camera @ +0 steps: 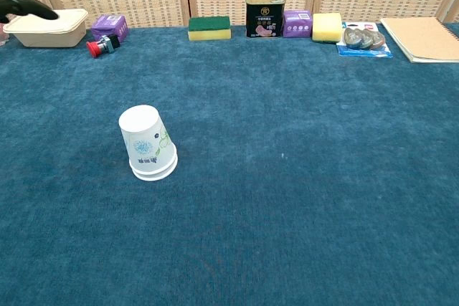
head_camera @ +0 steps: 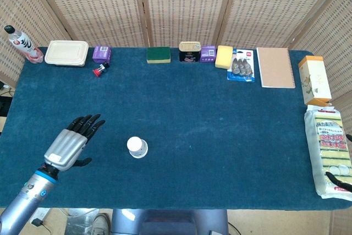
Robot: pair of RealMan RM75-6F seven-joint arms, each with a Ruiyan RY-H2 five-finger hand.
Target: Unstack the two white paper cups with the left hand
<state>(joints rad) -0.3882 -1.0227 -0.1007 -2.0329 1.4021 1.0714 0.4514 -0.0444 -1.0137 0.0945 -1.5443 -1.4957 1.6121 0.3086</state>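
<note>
Two white paper cups (head_camera: 137, 147) stand stacked upside down on the blue cloth, left of the middle; in the chest view the cups (camera: 148, 142) show a blue and green print. My left hand (head_camera: 72, 142) hovers to the left of them with its black fingers spread and nothing in it, a clear gap away. Its fingertips (camera: 29, 6) show at the upper left edge of the chest view. Of my right hand (head_camera: 341, 180) only dark fingertips show at the right edge, by the sponge pack.
Along the far edge lie a bottle (head_camera: 21, 44), a beige lidded box (head_camera: 66, 53), purple boxes (head_camera: 102, 53), a red button (head_camera: 99, 70), a green sponge (head_camera: 158, 54), a tin (head_camera: 188, 52), a yellow sponge (head_camera: 224, 56), a notebook (head_camera: 275, 67). A sponge pack (head_camera: 330, 149) lies at right.
</note>
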